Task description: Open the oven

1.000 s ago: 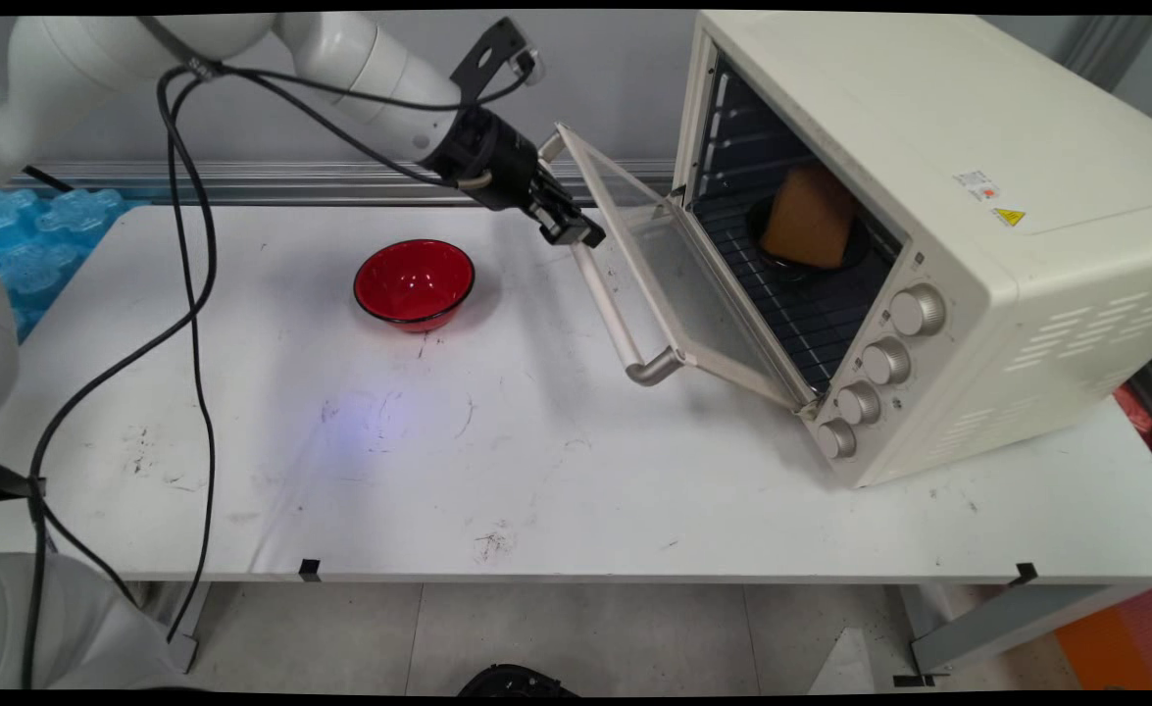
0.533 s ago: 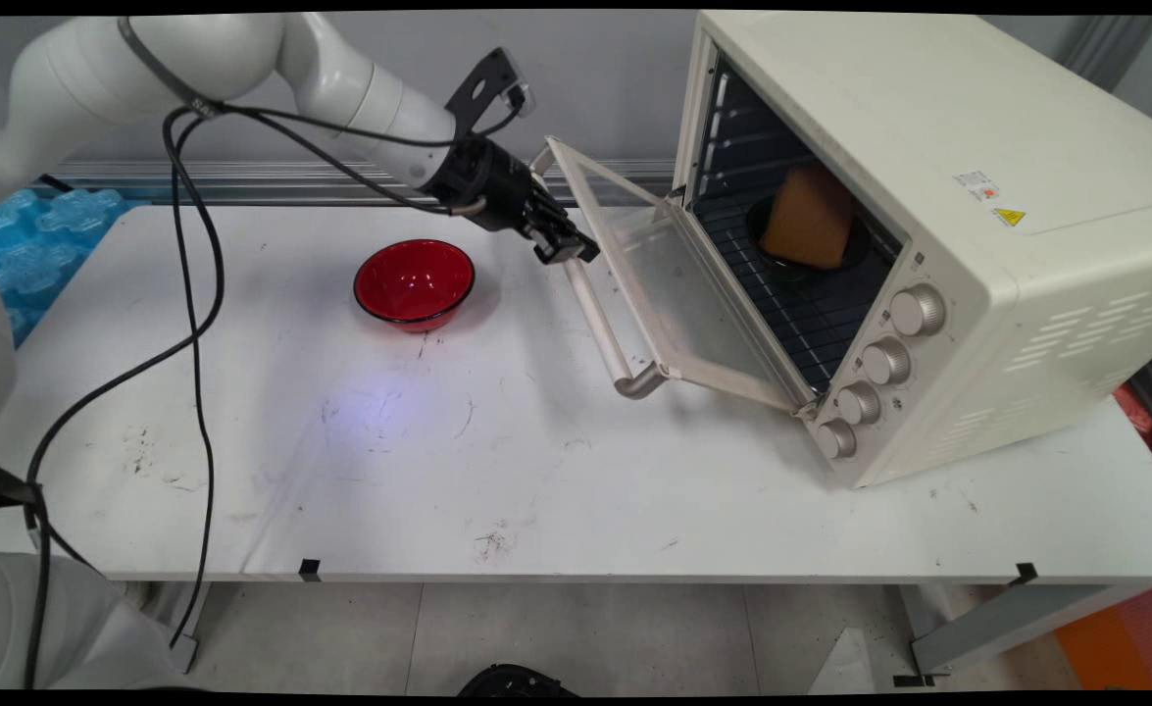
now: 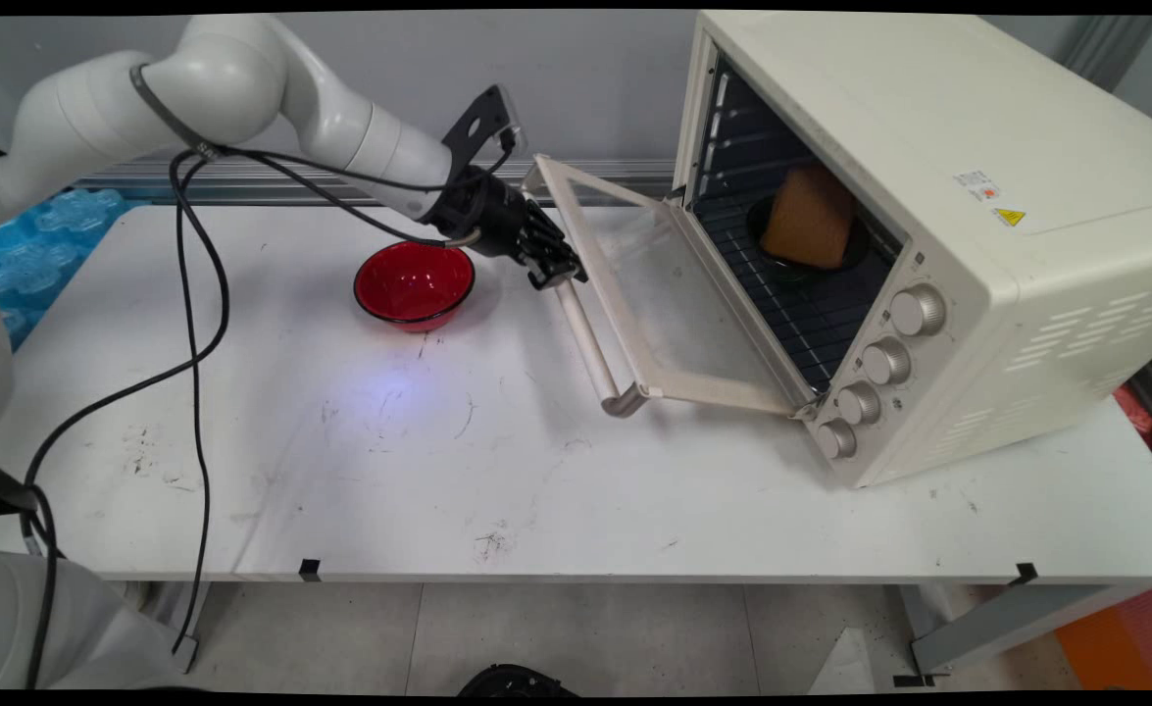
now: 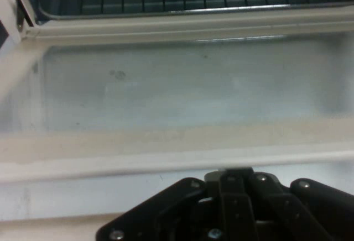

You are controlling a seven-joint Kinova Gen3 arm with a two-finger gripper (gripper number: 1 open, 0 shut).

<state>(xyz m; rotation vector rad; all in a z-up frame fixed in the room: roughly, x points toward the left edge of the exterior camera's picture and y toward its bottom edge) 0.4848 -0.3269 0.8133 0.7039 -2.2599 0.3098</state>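
The gripper (image 3: pixel 554 277) is pinching the handle (image 3: pixel 587 338) of the oven door (image 3: pixel 664 294), jaws pressed on the bar's middle. The door is hanging partly lowered from the oven (image 3: pixel 928 226); a red bowl (image 3: pixel 414 283) is sitting just left of the gripper on the tabletop (image 3: pixel 438 461).

Open oven door (image 3: pixel 669 304) blocks the oven's (image 3: pixel 928 226) front (red bowl (image 3: pixel 414 282) left); near table (image 3: pixel 536 490) bare.

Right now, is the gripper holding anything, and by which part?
Yes: the gripper is shut on the oven door's handle, near its middle.
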